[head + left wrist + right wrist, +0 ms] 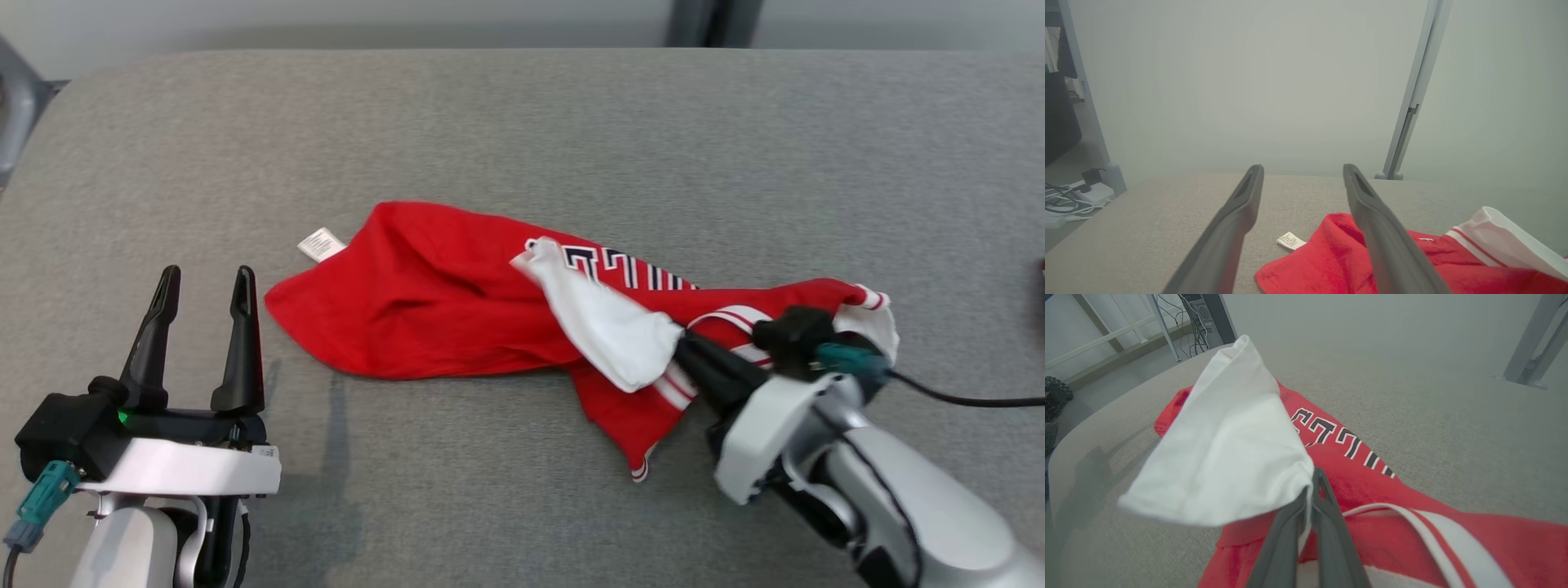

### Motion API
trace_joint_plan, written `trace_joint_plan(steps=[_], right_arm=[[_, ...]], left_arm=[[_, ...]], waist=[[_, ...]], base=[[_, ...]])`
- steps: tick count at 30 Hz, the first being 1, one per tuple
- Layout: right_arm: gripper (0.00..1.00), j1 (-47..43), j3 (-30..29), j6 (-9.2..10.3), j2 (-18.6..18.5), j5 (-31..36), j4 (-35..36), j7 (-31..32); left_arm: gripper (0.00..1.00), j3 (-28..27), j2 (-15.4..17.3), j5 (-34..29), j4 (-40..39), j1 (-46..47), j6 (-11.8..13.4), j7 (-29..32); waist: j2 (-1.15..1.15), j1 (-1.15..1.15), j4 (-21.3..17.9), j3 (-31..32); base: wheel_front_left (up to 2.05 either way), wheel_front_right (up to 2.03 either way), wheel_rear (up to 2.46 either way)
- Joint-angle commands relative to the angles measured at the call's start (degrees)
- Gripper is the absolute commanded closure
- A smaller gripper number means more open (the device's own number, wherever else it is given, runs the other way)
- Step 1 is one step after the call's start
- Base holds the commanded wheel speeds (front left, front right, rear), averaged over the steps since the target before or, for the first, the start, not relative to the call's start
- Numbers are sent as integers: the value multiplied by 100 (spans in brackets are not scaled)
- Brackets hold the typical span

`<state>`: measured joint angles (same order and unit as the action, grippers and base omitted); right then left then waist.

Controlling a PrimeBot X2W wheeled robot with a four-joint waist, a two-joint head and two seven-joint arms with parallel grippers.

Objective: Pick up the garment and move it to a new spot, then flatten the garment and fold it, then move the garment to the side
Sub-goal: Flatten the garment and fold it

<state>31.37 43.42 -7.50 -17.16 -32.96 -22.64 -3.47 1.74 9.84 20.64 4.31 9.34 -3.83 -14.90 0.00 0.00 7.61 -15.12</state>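
Observation:
The red garment (433, 310) lies crumpled across the middle of the grey table (522, 131), with part of its black lettering (620, 268) showing. My right gripper (682, 341) is shut on the edge of its white sleeve (608, 322), which stands lifted in the right wrist view as a white sleeve (1229, 445) over the red garment (1372, 486). My left gripper (206, 282) stands open at the lower left, short of the garment's hem. In the left wrist view the garment (1327, 265) lies just beyond my left gripper (1303, 171).
A white care label (321, 244) sticks out at the garment's left edge, also seen as a label (1291, 241). A black cable (963, 398) trails from my right wrist. A grey post (1412, 94) rises behind the table, and cables (1069, 200) lie on the floor to the left.

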Motion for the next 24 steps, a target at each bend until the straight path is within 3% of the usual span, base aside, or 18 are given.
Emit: trace_joint_plan(steps=[1, 6, 13, 20, 21, 22, 24], right_arm=[[100, -181, -280, 2, -144, 24, 201, 23], [100, -716, -1341, 1, -440, 224, 1006, 227], [100, -1483, -2299, 2, -329, 76, 2013, 795], [100, -2010, -2615, 1, 99, -113, 1900, 896], [73, -2028, -2675, 1, 118, -61, 1801, 820], [2, -2043, -2733, 1, 195, -76, 1713, 736], [0, -2085, -2828, 1, 275, -59, 1564, 563]], left_arm=[[0, -28, 7, -65, -45, -62, -2, -16], [0, -73, 67, -97, -110, -93, 0, -17], [0, -81, 115, -62, -87, -93, -14, -17], [0, -2, 113, -51, -68, -14, -25, -16], [0, 13, 117, -51, -65, -10, -28, -9], [0, 28, 115, -49, -62, -5, -30, -3], [0, 41, 125, -50, -56, -12, -30, 9]], waist=[[0, 0, -243, 41], [0, 0, -492, 34], [0, 0, -666, 30], [0, 0, -718, 1], [0, 0, -717, -1], [0, 0, -716, -1], [0, 0, -716, 12]], base=[[0, 0, 0], [0, 0, 0], [0, 0, 0], [0, 0, 0], [0, 0, 0], [0, 0, 0], [0, 0, 0]])
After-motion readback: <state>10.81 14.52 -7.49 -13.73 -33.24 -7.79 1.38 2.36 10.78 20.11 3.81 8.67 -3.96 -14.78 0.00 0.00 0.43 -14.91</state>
